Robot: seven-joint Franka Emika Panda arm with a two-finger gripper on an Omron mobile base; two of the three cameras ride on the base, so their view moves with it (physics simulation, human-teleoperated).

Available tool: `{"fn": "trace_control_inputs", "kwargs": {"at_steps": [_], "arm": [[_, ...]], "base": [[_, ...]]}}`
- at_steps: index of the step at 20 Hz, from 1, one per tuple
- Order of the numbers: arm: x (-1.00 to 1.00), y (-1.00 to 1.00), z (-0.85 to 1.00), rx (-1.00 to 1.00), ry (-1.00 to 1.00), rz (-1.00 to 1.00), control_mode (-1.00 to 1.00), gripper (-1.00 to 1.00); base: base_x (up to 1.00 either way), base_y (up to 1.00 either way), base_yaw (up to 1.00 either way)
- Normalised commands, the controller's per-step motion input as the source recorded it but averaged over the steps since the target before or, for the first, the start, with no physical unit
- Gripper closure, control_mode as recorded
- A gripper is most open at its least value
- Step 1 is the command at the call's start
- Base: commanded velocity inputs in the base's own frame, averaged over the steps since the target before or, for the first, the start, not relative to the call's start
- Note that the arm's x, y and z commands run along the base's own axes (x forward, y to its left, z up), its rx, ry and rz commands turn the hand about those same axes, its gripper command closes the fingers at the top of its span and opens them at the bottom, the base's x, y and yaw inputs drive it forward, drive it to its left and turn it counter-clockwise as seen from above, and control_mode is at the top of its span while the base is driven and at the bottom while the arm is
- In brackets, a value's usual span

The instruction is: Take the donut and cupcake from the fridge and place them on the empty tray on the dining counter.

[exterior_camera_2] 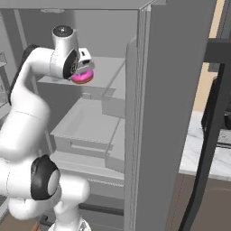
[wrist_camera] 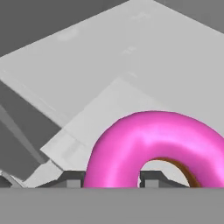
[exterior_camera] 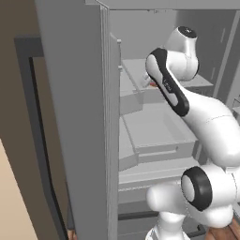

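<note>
The pink-iced donut (exterior_camera_2: 82, 77) lies on an upper shelf (exterior_camera_2: 106, 67) inside the open fridge (exterior_camera_2: 176, 90). My gripper (exterior_camera_2: 83, 68) reaches down onto it from above, and the arm comes in from the left. In the hand view the donut (wrist_camera: 153, 140) fills the lower middle, and its near side sits between the two dark fingertips (wrist_camera: 72, 178) of the gripper (wrist_camera: 111, 179), which is shut on it. The cupcake and the tray are out of view.
The open grey fridge door (exterior_camera: 75, 117) stands close on the left, and another door panel (exterior_camera_2: 135, 135) stands on the right. Below the shelf is a grey drawer (exterior_camera_2: 85, 122). A white marble counter top (exterior_camera_2: 200, 149) and a dark frame (exterior_camera_2: 216, 99) are at the far right.
</note>
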Motion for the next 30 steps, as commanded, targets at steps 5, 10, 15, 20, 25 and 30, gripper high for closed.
{"fn": "trace_control_inputs", "kwargs": {"at_steps": [5, 10, 15, 20, 25, 30], "arm": [[-1.0, -0.31, 0.23, 0.0, -0.28, 0.0, -1.0, 1.0], [-1.0, -0.1, 0.05, 0.0, -0.13, 0.0, -1.0, 1.0], [-1.0, 0.0, 0.0, 0.0, 0.0, -0.02, -1.0, 1.0], [-1.0, -0.01, 0.0, 0.0, -0.02, -0.03, -1.0, 1.0], [-1.0, -0.04, 0.0, 0.0, -0.1, -0.02, -1.0, 1.0], [-0.4, -0.01, 0.0, 0.0, -0.04, 0.0, 1.0, 1.0]], "base": [[0.0, 0.0, 0.0], [0.0, 0.0, 0.0], [0.0, 0.0, 0.0], [0.0, 0.0, 0.0], [0.0, 0.0, 0.0], [-0.6, -0.03, 0.0]]}}
